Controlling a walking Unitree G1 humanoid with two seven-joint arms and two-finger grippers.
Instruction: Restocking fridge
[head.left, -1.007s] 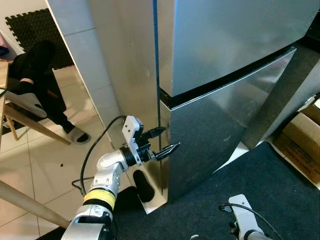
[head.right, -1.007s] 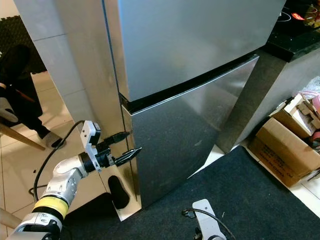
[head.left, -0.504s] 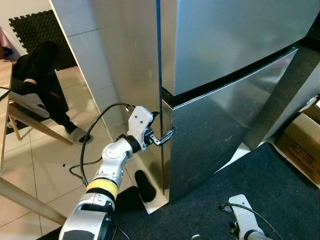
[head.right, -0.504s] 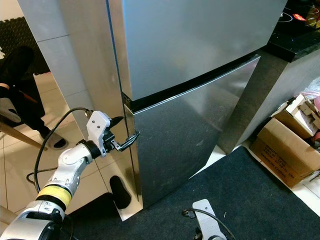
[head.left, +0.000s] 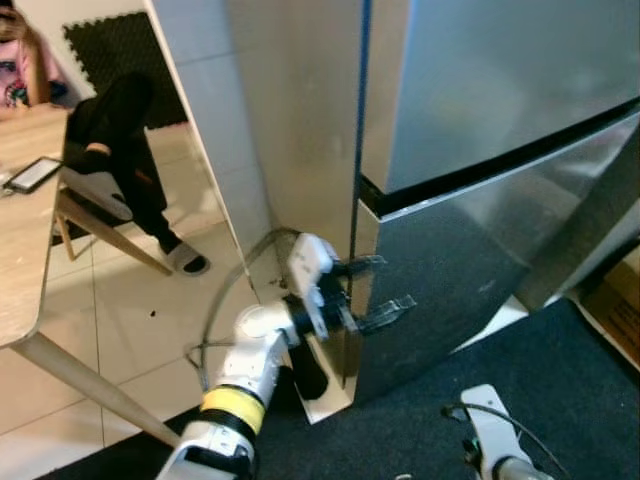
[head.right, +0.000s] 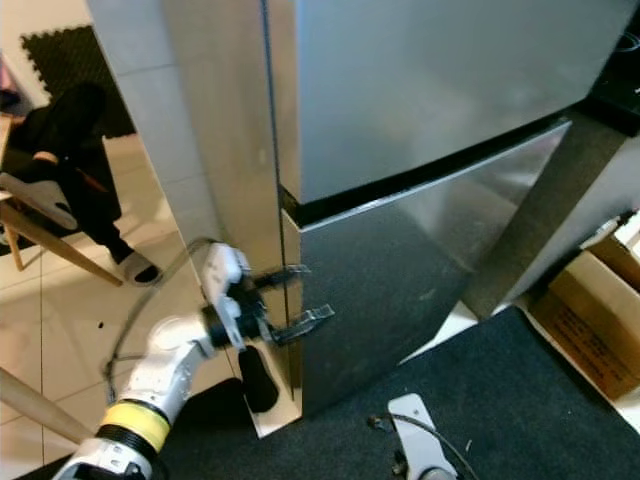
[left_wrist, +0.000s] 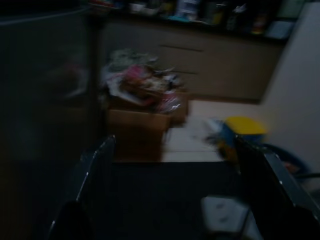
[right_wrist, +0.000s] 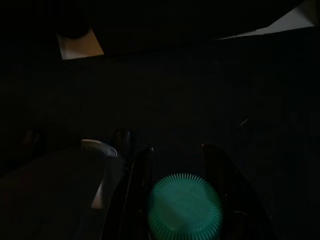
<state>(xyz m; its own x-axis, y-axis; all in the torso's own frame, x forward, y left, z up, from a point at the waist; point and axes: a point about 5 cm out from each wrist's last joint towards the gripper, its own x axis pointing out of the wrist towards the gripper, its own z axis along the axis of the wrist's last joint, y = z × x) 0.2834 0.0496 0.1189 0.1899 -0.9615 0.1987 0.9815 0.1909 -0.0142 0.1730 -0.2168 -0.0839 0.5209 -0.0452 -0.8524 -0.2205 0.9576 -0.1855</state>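
The steel fridge stands closed, its upper door (head.left: 500, 80) above the lower door (head.left: 460, 270). My left gripper (head.left: 383, 288) is open at the left edge of the lower door, just below the black seam, its two fingers pointing across the door front. In the left wrist view its fingers (left_wrist: 95, 165) are spread wide with nothing between them. A bottle with a ribbed green cap (right_wrist: 185, 205) sits between the dark fingers (right_wrist: 142, 172) of my right gripper (right_wrist: 177, 150), which is shut on it. The right wrist (head.left: 490, 445) hangs low over the rug.
A tiled pillar (head.left: 200, 90) flanks the fridge's left side. A person in a pink top and black (head.left: 120, 130) trousers sits on a chair at the far left, beside a wooden table (head.left: 30, 250). A black shoe (head.right: 255, 380) lies at the fridge base. A cardboard box (head.right: 590, 320) stands right of the dark rug (head.left: 560, 390).
The camera has shifted, so the fridge sits further right in the picture. My left gripper has stayed at the lower door's edge and opened wider.
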